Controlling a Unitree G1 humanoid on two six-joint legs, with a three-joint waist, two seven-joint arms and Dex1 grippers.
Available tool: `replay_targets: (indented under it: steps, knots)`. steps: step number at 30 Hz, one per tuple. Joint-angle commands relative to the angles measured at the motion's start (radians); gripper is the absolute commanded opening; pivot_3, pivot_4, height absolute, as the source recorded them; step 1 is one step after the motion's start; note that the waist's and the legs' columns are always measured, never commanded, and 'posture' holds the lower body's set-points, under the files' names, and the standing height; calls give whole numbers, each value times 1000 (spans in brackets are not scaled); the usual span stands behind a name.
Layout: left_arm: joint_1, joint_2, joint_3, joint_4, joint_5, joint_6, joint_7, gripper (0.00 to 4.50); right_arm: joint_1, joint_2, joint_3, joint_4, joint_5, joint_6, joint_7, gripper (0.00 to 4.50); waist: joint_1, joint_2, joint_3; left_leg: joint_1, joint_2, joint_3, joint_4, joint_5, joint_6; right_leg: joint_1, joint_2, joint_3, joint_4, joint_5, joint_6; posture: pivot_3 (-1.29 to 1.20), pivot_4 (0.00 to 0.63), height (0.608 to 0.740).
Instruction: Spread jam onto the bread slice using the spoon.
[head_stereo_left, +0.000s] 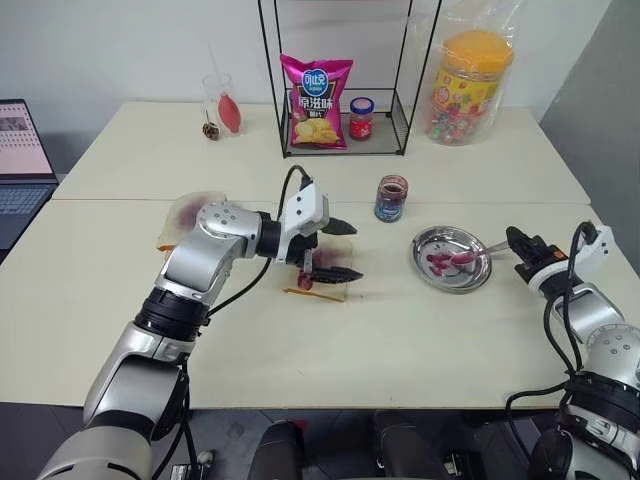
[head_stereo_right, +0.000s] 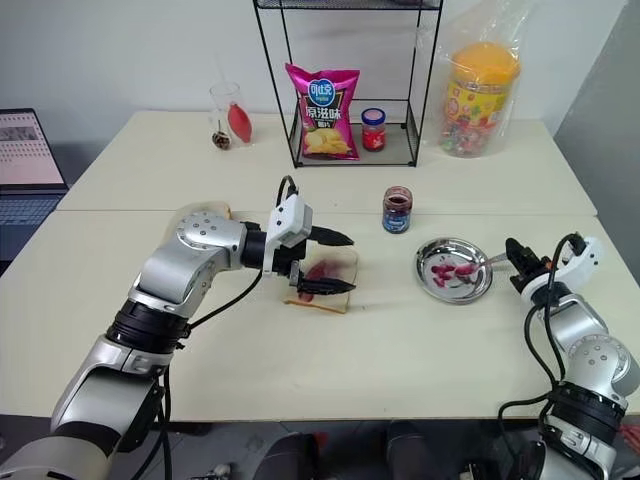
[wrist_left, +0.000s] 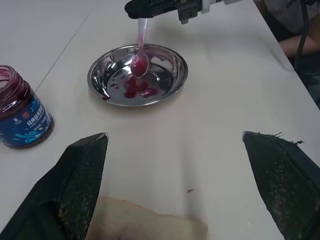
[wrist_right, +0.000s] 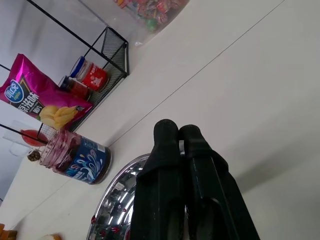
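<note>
From the head, the left gripper (head_stereo_right: 328, 264) gapes wide over the bread (head_stereo_right: 330, 278); its wrist shows the right gripper (wrist_left: 145, 7) clamping the spoon (wrist_left: 140, 52) in the dish (wrist_left: 175, 82), the jam (wrist_left: 20, 112) beside; the right wrist shows pressed fingers (wrist_right: 167, 150): let go of the jam-smeared spoon, leaving it in the dish.

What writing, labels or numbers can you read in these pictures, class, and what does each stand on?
Pink chip bag: white characters in a blue heart-shaped logo, too small to read.
Blue label on the jam jar: white print, too blurred to read.
Blue-lidded jar: label print unreadable.
Laptop screen: contents too small to read.
No readable numbers.
</note>
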Motion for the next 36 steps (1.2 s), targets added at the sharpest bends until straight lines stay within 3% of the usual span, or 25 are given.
replay_targets:
  steps: [1,17,22,36]
  knots:
    - [6,14,20,-47,1,-1,-8,4500,1,-33,14,17,15,-10,54,21,0,0,0,1,0,0,0,0,0,1,0,0,0,0,0,0,150,740]
    - [16,11,17,-66,-1,3,-5,4500,-7,-73,56,72,-15,-47,92,3286,0,0,0,2,0,0,0,0,0,2,0,0,0,0,0,0,150,740]
    - [16,9,18,-65,0,-1,-4,4500,-14,-91,66,76,-18,-47,105,4491,0,0,0,2,0,0,0,0,0,2,0,0,0,0,0,0,150,740]
    - [19,43,46,-58,4,1,2,4500,-17,-170,64,130,-83,-89,110,4491,0,0,0,2,0,0,0,0,0,2,0,0,0,0,0,0,150,740]
